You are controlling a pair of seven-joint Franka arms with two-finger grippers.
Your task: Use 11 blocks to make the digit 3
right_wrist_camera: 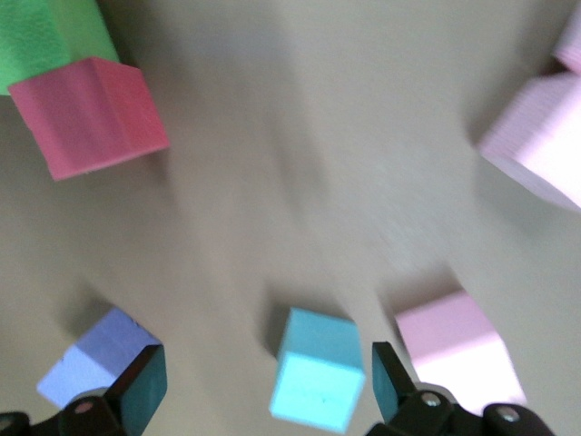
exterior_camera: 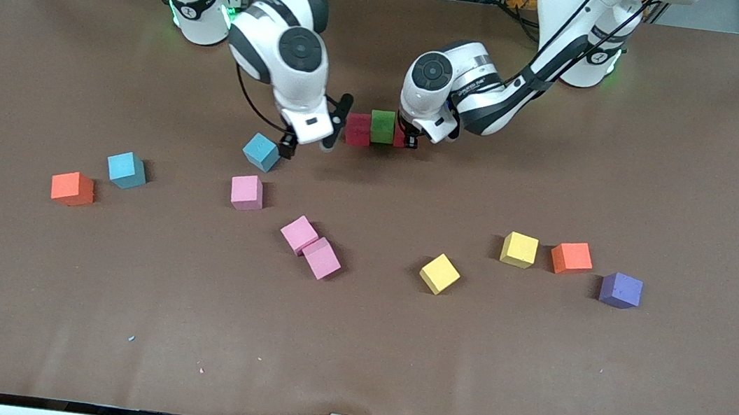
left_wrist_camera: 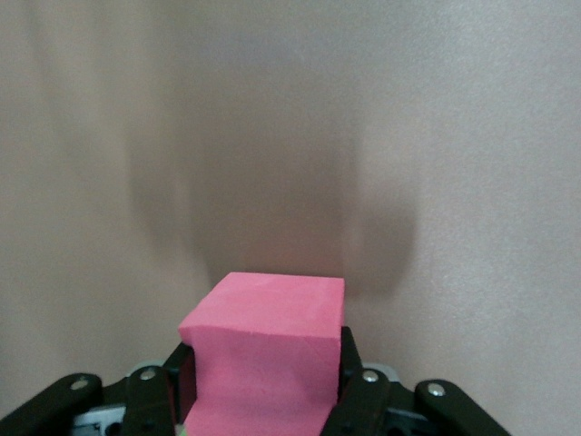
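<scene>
Blocks (exterior_camera: 299, 233) scattered across brown table (exterior_camera: 352, 346), aluminium framing alongside.

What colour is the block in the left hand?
Red block, pinkish-looking, clearest in the left wrist view.

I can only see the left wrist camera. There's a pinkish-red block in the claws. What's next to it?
Observer: The left gripper holds that red block right beside a green block.
Operator: Where's the other arm?
Observer: The right gripper hangs open by a light blue block.
Operator: Any more blocks?
Observer: Nine loose ones lie nearer the front camera, including a purple block.
</scene>
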